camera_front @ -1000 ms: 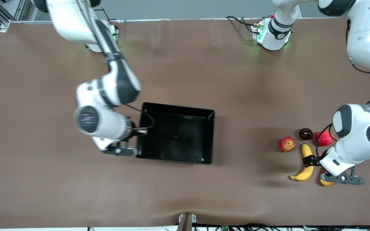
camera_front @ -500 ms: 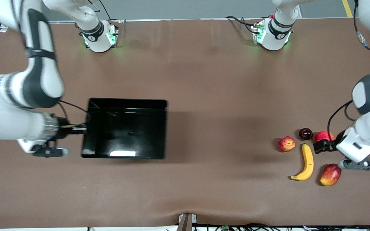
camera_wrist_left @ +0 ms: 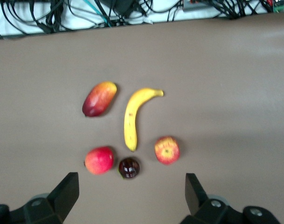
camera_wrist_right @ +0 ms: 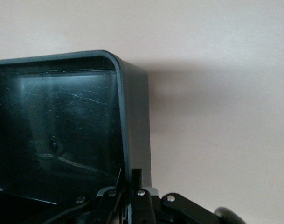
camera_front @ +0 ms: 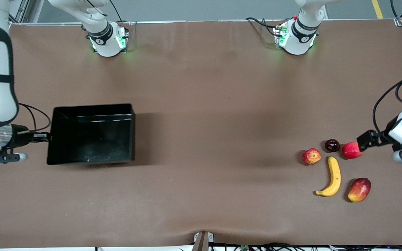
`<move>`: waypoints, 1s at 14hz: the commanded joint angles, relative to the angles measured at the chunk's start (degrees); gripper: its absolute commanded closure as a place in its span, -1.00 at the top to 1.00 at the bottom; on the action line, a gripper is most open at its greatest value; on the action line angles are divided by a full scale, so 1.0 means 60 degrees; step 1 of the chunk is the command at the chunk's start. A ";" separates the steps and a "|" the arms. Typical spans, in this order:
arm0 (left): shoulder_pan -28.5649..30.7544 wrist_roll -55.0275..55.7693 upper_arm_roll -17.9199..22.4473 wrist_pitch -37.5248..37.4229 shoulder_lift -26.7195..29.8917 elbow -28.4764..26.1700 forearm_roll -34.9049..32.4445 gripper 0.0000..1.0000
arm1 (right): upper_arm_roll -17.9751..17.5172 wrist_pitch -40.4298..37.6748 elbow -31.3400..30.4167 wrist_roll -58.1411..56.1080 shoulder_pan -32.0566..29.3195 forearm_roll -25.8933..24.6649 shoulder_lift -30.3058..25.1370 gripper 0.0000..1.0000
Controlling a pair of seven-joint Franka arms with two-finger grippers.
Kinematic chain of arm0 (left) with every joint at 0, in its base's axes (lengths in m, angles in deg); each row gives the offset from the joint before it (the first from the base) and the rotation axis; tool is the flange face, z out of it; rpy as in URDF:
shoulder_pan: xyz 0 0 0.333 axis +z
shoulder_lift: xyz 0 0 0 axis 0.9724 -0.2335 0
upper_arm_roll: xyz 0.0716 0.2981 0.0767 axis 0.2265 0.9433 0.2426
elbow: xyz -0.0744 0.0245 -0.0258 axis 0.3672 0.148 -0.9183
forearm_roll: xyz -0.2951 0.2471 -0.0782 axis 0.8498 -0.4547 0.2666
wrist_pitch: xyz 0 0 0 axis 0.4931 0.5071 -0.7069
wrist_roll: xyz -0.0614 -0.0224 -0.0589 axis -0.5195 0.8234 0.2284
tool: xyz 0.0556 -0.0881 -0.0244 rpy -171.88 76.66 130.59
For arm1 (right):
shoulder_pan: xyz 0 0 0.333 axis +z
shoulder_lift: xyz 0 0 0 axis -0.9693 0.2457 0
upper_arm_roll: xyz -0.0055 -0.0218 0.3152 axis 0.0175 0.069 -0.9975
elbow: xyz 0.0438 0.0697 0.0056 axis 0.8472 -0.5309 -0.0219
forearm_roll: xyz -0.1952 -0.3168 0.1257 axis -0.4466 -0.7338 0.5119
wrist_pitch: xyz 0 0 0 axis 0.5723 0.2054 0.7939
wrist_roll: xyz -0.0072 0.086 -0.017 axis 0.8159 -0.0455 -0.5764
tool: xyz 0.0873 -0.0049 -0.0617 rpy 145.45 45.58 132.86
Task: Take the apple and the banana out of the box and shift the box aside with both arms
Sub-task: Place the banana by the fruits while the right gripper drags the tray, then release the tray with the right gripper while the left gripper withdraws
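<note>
The black box (camera_front: 92,105) hangs tilted over the right arm's end of the table, and nothing lies in it. My right gripper (camera_front: 44,137) is shut on the box's end wall; in the right wrist view my right gripper (camera_wrist_right: 129,183) pinches the rim (camera_wrist_right: 125,121). The yellow banana (camera_front: 333,177) and the red-and-yellow apple (camera_front: 311,156) lie on the table at the left arm's end. My left gripper (camera_front: 365,138) is open and empty, up beside a red fruit (camera_front: 351,150). In the left wrist view the banana (camera_wrist_left: 131,116) and the apple (camera_wrist_left: 167,150) lie ahead of my left gripper's fingers.
A dark round fruit (camera_front: 332,145) lies between the apple and the red fruit. A red-yellow mango (camera_front: 359,189) lies beside the banana, nearer the front camera. The brown table (camera_front: 215,146) is bare between the box and the fruits. Cables hang along its front edge (camera_wrist_left: 86,14).
My right arm has carried the box from the table's middle toward its own end. My left gripper has come off the banana and drawn back toward the table's end.
</note>
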 commanded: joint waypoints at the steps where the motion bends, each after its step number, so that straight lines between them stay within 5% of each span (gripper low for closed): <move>1: 0.0136 0.0005 0.0033 -0.0790 0.0741 -0.0251 0.0542 1.00 | -0.0233 0.1158 -0.1142 -0.1123 -0.0706 -0.0012 -0.0371 -1.00; 4: 0.0136 -0.0023 0.0004 -0.1320 0.1239 -0.0294 0.0558 1.00 | -0.0248 0.2597 -0.1921 -0.1918 -0.1279 0.0003 -0.0283 -1.00; 11: -0.0039 -0.0170 0.0222 -0.1966 0.2264 -0.0804 0.1099 1.00 | -0.0262 0.3315 -0.2376 -0.2005 -0.1705 0.0120 0.0083 -1.00; 12: -0.0547 -0.0170 0.0586 -0.1922 0.2527 -0.1097 0.1114 1.00 | -0.0262 0.3404 -0.2377 -0.2180 -0.1705 0.0120 0.0185 -0.83; 13: -0.1292 -0.0170 0.1431 -0.1921 0.2719 -0.1260 0.1143 1.00 | -0.0262 0.3333 -0.2391 -0.2254 -0.1749 0.0120 0.0244 -0.09; 14: -0.1807 -0.0170 0.2034 -0.1921 0.2851 -0.1305 0.1346 1.00 | -0.0277 0.3303 -0.2435 -0.2313 -0.1793 0.0149 0.0288 0.99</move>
